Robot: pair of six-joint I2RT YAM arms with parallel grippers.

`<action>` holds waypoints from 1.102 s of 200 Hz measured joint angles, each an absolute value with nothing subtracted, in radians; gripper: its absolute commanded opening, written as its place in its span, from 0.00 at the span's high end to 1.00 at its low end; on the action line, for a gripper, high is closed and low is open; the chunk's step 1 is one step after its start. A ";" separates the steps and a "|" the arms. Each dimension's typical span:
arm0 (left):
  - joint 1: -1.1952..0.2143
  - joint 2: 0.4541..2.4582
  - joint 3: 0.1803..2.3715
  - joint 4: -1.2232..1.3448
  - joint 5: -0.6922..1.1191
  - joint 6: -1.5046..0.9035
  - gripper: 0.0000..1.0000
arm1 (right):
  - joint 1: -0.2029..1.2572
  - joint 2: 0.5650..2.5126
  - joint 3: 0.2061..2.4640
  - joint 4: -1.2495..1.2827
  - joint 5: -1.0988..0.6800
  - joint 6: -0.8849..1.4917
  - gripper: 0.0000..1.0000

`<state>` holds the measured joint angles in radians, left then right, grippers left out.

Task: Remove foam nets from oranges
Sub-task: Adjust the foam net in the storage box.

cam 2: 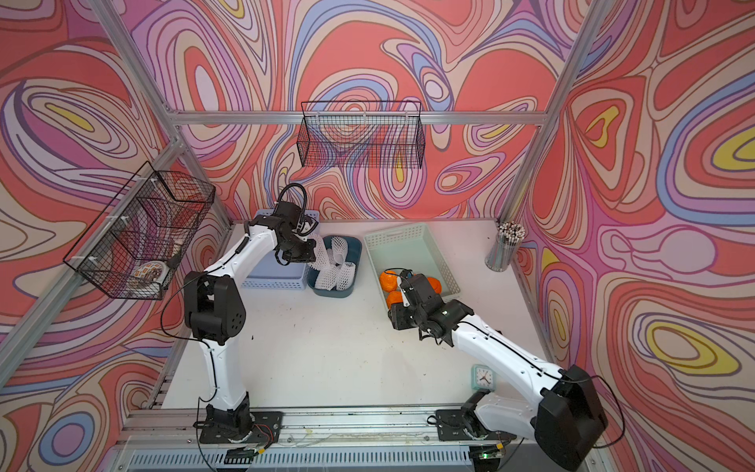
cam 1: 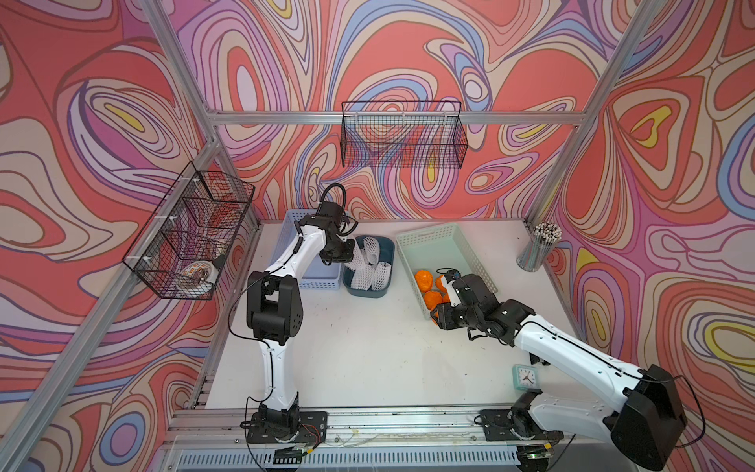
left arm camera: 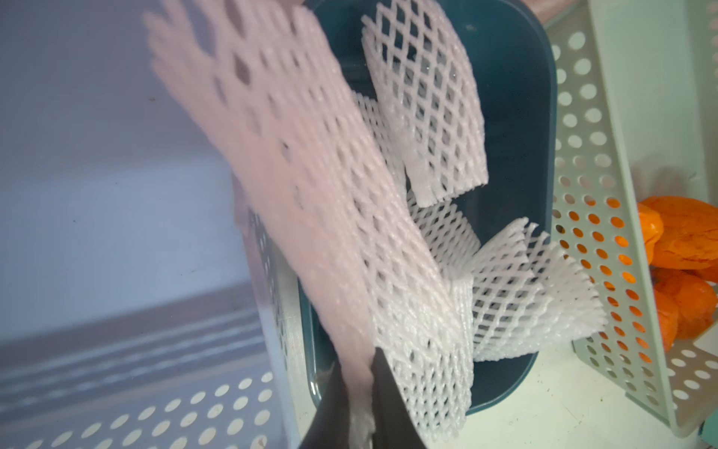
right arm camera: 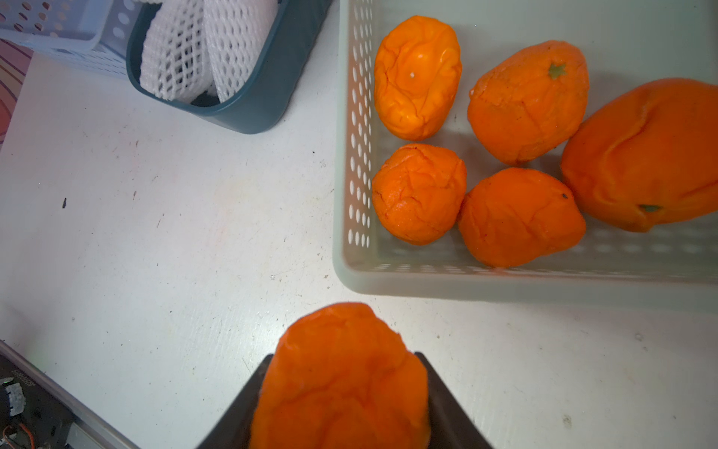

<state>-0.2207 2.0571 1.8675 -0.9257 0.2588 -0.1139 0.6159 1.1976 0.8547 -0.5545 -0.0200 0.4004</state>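
Now | left gripper (left arm camera: 359,392) is pinching one foam net (left arm camera: 295,175) by its end, dangling it over the teal bin (left arm camera: 520,77) of shed nets (left arm camera: 427,97), probably for dropping | right gripper (right arm camera: 344,359) is clasping a bare orange (right arm camera: 342,396) over the table, just outside the mint basket (right arm camera: 466,287) that is collecting five bared oranges (right arm camera: 417,77).

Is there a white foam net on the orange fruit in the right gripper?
No, the gripped bumpy orange fruit shows only bare skin.

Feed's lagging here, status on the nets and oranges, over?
Left gripper pinching foam net by teal bin. Right gripper holding bare orange beside mint basket. Nothing blocking.
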 measured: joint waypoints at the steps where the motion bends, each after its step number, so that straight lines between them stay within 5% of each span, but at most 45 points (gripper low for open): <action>1: -0.222 2.057 1.870 -0.929 0.258 -0.112 0.87 | 0.616 1.198 0.855 -0.554 -0.020 0.400 0.50; 124: -0.282 2.075 2.021 -1.148 -0.043 0.047 0.89 | 0.616 1.198 0.852 -0.553 -0.019 0.393 0.50; 220: -0.368 2.217 2.043 -1.214 -0.054 0.064 0.89 | 0.616 1.187 0.852 -0.553 -0.019 0.393 0.50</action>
<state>-0.3679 2.2169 2.0430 -1.2144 -0.0536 0.0635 0.6159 1.1873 0.8524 -0.5529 -0.0189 0.3931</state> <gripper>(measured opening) 0.108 0.515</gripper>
